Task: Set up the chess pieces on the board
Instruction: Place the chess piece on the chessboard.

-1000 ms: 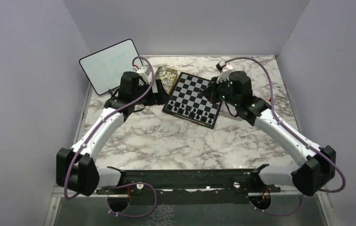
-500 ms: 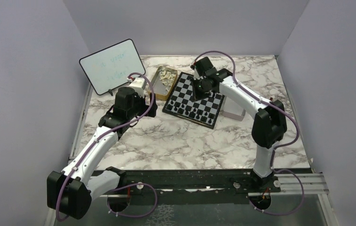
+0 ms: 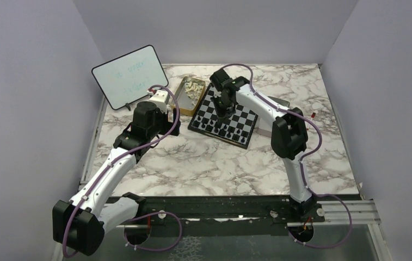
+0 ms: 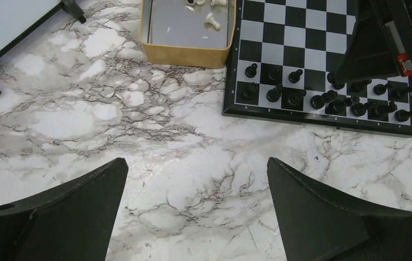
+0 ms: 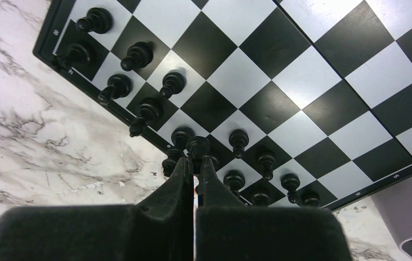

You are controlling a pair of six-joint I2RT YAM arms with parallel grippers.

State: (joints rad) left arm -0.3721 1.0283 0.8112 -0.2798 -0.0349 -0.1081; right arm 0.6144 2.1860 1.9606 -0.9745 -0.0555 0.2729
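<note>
**Black rows look nearly set; cream pieces lie in the tin**

A marble-patterned table [image 3: 203, 163] sits inside pale lilac walls. The board [image 3: 245, 120] lies toward twelve o'clock from the table's middle. Black pieces [image 4: 296, 76] crowd the two rows along its six o'clock edge. Cream pieces [image 4: 211, 20] lie in a gold tin [image 4: 187, 54] just beside the board's ten o'clock corner. My right gripper [image 5: 195, 160] hangs over the black rows, fingers pinched together, with a black piece between their tips. My left gripper [image 4: 197, 163] hovers spread wide over bare marble at the board's eight o'clock. I judge the black side nearly done. The next move calls for setting the held black piece down in the black rows and releasing it.
</note>
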